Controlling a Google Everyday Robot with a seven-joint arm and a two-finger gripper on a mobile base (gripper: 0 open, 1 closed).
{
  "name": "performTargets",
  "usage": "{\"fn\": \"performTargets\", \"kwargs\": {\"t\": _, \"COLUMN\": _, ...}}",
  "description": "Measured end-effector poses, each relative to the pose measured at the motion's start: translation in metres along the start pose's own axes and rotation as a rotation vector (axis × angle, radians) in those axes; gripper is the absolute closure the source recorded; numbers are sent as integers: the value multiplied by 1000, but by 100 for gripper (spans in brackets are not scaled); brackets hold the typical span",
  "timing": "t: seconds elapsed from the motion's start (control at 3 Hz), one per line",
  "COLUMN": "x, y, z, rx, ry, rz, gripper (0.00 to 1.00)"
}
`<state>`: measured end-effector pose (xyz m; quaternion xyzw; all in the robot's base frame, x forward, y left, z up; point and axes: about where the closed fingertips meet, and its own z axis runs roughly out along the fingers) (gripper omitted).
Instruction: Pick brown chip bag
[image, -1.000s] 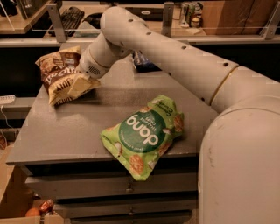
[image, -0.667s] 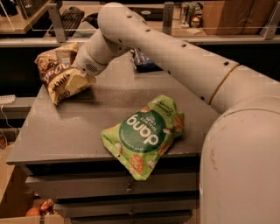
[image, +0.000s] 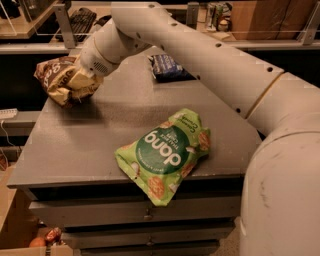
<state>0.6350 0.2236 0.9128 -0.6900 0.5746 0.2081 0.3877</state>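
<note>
Brown and cream at the far left corner of the grey tabletop (image: 100, 145): the brown chip bag (image: 57, 80), crumpled, with part of its white lettering showing. Juts out past the tabletop's left edge, with a dark shadow on the surface just beneath, so looks raised rather than lying flat. Bunched tight against the tool (image: 82, 79), which is buried in the bag's right side. Clamped on the bag, judging by how the foil gathers around the tip, though the jaws themselves are hidden behind bag and wrist.

Reaching in from the right, the white arm (image: 200, 55) — thick, rounded, dotted with small dark holes — crosses over the back of the tabletop and bends down to the far left corner. Fills the lower right of the view with the pale robot body (image: 285, 200).

Near the front edge, well apart from the tool, the green "dang" bag (image: 162, 155): lying flat, logo upside down, one corner hanging over the front edge. At the back, partly under the arm, a dark blue bag (image: 167, 66), also flat on the surface.

Below the tabletop, grey drawers (image: 145, 215), closed. Behind, on a higher shelf, a black keyboard (image: 80, 20).
</note>
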Motion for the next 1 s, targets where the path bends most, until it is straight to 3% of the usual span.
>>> {"fn": "performTargets", "kwargs": {"t": 0.67, "x": -26, "y": -17, "z": -84, "rx": 135, "ry": -133, "rz": -95, "gripper": 100}}
{"fn": "performTargets", "kwargs": {"t": 1.0, "x": -20, "y": -18, "z": -93, "rx": 147, "ry": -132, "rz": -104, "gripper": 100}}
